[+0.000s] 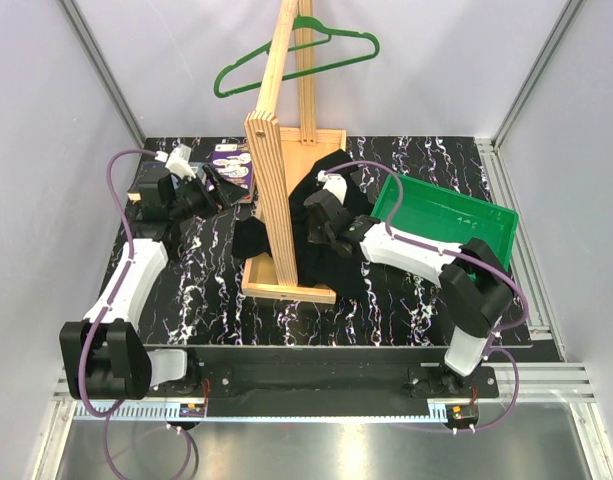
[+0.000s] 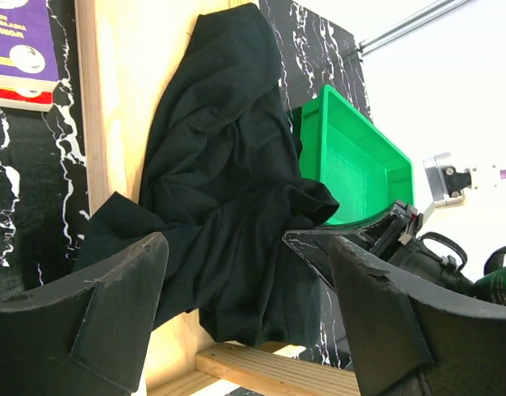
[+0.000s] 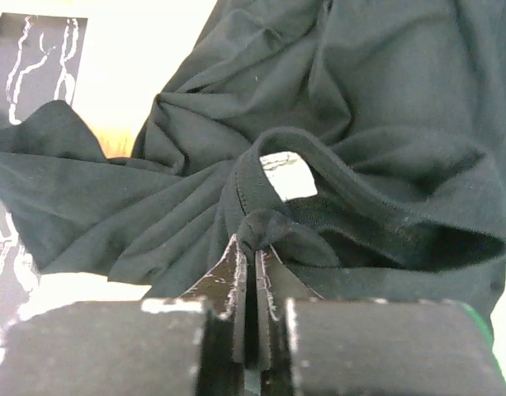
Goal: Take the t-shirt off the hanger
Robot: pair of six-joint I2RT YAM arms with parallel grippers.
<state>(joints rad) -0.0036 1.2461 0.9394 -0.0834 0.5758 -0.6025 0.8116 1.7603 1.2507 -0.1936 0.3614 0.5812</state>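
Observation:
The black t-shirt lies crumpled on the wooden stand's base and the table, off the hanger. The green hanger hangs bare from the top of the stand. My right gripper is shut on a fold of the shirt's collar, just below the white neck label. My left gripper is open and empty at the left rear. In its wrist view it faces the shirt pile from a distance.
The tall pale wooden stand rises mid-table on a flat base. A green tray sits at the right, also in the left wrist view. A purple book lies at the back left.

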